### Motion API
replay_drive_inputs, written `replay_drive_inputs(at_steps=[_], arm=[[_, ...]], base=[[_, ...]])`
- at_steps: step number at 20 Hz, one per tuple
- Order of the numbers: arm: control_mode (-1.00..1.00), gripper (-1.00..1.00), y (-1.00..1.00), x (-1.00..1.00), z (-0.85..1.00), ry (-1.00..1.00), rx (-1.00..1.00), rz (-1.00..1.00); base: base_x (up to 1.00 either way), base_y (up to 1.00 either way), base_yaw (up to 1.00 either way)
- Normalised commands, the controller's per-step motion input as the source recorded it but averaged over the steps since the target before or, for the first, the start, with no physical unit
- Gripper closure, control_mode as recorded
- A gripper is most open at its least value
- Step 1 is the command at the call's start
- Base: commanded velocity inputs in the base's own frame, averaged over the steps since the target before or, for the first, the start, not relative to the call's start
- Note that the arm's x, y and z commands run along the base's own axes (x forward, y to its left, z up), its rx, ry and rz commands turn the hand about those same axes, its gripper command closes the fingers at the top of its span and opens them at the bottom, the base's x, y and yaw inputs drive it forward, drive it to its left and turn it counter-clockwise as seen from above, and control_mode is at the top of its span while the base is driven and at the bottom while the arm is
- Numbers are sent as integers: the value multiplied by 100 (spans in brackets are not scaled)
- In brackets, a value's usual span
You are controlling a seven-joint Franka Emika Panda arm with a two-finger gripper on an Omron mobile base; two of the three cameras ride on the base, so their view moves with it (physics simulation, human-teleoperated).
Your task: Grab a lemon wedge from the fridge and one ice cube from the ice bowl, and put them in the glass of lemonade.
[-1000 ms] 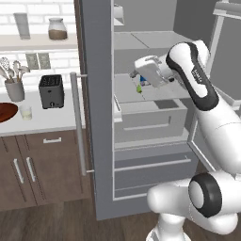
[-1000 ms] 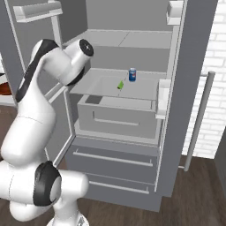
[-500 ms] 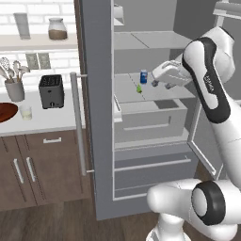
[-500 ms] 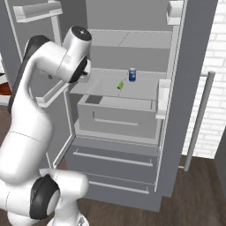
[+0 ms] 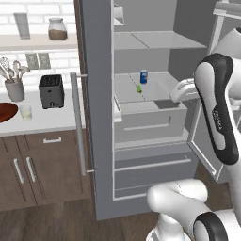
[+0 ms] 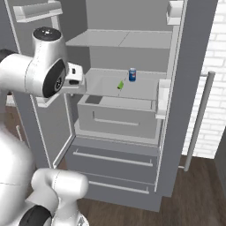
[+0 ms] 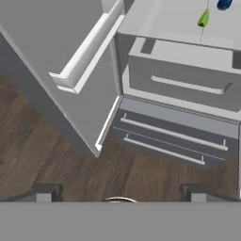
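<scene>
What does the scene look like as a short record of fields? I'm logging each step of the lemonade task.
fridge: doors open
lemon wedge: on the middle fridge shelf, untouched
blue can: same shelf, just behind the wedge
gripper: open, empty, pointing down toward the fridge drawers and floor
ice bowl: on the counter left of the fridge
glass of lemonade: beside the bowl
toaster: on the counter

the fridge (image 7: 179, 80) stands open, seen from above at a tilt. on its pale shelf near the top edge lies the lemon wedge (image 7: 204, 19), with a blue can (image 7: 225, 4) just beside it, cut by the frame. below come a pale bin, two dark drawers (image 7: 169, 139) with bar handles, and wooden floor (image 7: 42, 155). the open door (image 7: 56, 52) carries a pale rack.
</scene>
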Motion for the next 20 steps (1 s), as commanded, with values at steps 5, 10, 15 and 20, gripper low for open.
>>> replay_drive_inputs(at_steps=[5,10,15,20], arm=[[-100,-100,0,-88,-6,2,-5,-7],[-100,-100,0,-49,-13,0,-9,-9],[-100,-100,-3,-32,-10,-1,-2,-8],[-100,-100,0,-4,-9,0,0,-4]], base=[[0,0,0],[0,0,0],[0,0,0],[0,0,0]])
